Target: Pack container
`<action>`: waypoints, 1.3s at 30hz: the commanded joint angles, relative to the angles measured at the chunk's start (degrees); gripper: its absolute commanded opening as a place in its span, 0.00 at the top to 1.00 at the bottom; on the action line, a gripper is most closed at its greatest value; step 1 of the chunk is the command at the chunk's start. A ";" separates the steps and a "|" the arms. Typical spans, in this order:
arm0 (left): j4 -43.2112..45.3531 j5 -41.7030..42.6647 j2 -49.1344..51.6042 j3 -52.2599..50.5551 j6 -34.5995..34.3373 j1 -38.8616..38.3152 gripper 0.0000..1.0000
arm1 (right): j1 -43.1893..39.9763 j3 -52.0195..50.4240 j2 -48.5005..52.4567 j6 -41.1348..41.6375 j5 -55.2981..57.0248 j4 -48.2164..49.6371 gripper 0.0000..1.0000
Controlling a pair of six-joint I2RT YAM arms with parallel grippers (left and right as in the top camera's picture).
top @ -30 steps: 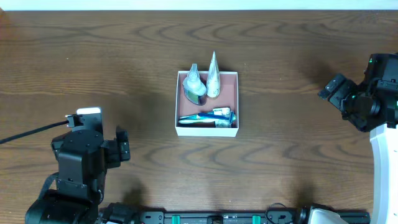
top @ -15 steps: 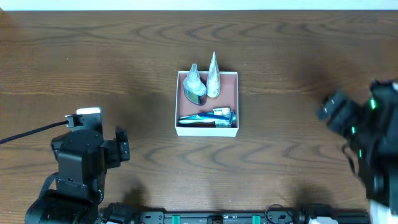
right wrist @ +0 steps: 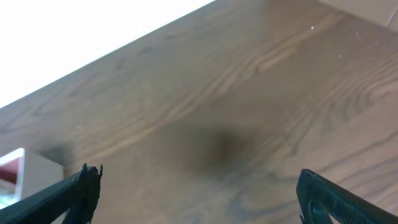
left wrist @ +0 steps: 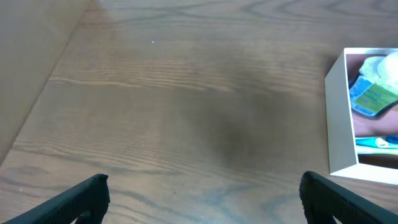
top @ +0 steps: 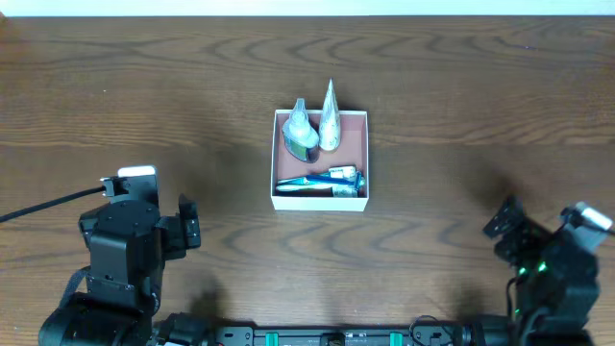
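The container point(top: 320, 200), a square white box with a pink inside, sits at the table's middle. In it lie two pale tubes point(top: 330, 120), a green-labelled bottle point(top: 301, 141) and a blue tube point(top: 317, 183). The box's left wall shows in the left wrist view point(left wrist: 341, 112) and a corner in the right wrist view point(right wrist: 15, 168). My left gripper point(left wrist: 200, 196) is open and empty at the front left, well away from the box. My right gripper point(right wrist: 199, 196) is open and empty over bare wood at the front right.
The left arm's black body point(top: 125, 240) stands at the front left and the right arm's point(top: 548, 264) at the front right. A black cable point(top: 48, 205) runs off the left edge. The table's far edge meets a white wall point(right wrist: 74, 37).
My right arm has swung from the right edge at mid-table down to the front right corner. The left arm and the box have not moved.
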 commanded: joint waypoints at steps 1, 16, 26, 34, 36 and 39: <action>-0.11 -0.50 0.00 0.20 -0.74 0.24 0.02 | 0.59 -7.91 -6.75 -0.52 1.31 1.99 0.01; -0.11 -0.48 0.00 0.20 -0.74 0.24 0.02 | 0.59 -25.40 -17.75 3.69 -0.15 6.03 0.01; -0.11 -0.50 0.00 0.20 -0.74 0.24 0.02 | 0.59 -25.40 -17.75 3.67 -3.67 5.01 0.01; -0.11 -0.50 0.00 0.20 -0.74 0.24 0.02 | 0.59 -25.40 -17.75 3.67 -3.67 4.98 0.01; -0.11 -0.50 0.00 0.20 -0.76 0.24 0.02 | 0.59 -25.40 -17.75 3.67 -3.69 5.01 0.01; -0.11 -0.50 0.00 0.20 -0.74 0.24 0.02 | 0.59 -25.40 -17.75 3.67 -3.69 4.98 0.01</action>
